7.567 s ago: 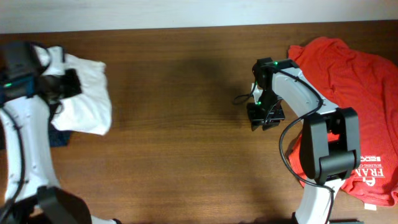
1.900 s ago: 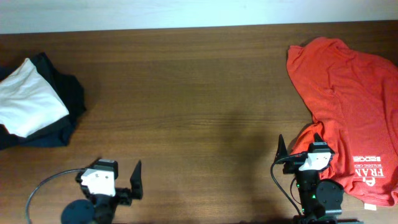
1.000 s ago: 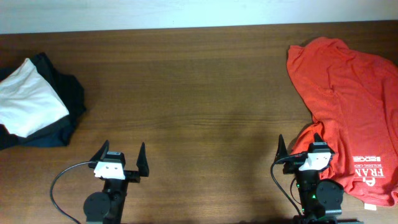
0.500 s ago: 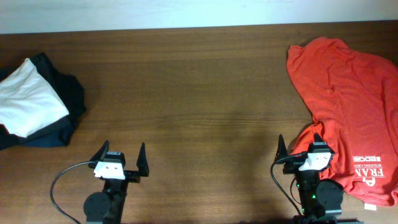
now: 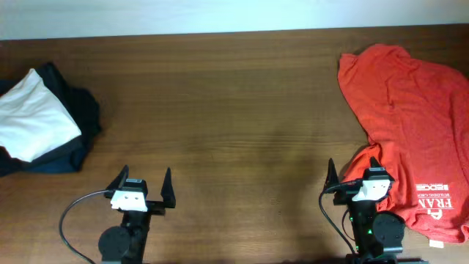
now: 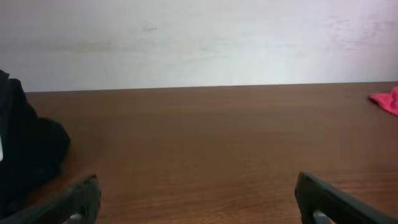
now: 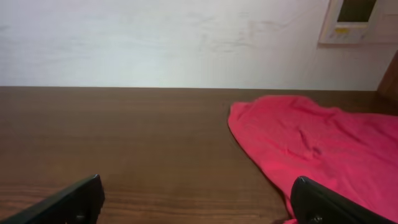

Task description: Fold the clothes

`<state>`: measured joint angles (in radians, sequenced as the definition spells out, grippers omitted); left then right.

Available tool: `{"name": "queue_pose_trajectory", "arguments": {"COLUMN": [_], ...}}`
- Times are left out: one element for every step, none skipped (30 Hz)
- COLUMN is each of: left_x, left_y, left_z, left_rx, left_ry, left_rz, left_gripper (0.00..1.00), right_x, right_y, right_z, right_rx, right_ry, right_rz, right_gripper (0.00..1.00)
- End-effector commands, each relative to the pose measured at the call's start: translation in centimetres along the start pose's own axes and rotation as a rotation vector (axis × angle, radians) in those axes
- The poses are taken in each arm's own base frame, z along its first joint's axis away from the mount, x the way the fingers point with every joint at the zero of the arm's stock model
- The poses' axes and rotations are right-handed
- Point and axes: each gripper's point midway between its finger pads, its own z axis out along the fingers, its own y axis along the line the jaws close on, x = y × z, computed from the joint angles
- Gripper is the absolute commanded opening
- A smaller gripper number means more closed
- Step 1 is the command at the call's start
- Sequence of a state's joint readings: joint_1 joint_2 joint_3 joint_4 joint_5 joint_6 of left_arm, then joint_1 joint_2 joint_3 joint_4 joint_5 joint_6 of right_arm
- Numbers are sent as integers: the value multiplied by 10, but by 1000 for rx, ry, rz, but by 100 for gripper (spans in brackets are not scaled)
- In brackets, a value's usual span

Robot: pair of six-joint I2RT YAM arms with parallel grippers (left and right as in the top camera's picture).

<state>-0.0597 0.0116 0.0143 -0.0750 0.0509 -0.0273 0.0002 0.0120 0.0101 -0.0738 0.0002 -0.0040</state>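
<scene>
While left end effector (image 5: 145, 176) and right end effector (image 5: 352, 170) gape empty, red T-shirt (image 5: 410, 95) reads "FRA" (white).

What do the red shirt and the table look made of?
The red shirt looks like soft matte knit, probably cotton jersey: it lies in loose wrinkles. The table looks like dark wood or wood-look laminate, slight sheen: grain lines run along it.

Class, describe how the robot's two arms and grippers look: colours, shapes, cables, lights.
The left gripper and right gripper each have a white block carrying pointed black jaws. The arms below are black, each trailing a thin black cable. Green lights show on the right arm.
</scene>
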Motion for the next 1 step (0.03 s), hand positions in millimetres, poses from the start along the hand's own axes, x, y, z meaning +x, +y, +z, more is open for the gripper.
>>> {"name": "queue_pose_trajectory", "arguments": {"left_x": [2], "left_y": [3], "left_z": [0], "left_rx": [-14], "left_ry": [4], "left_rz": [-10], "left_gripper": [99], "right_x": [3], "right_y": [-4], "right_z": [0], "right_rx": [19], "right_ry": [6], "right_rz": [-3], "right_gripper": [99]}}
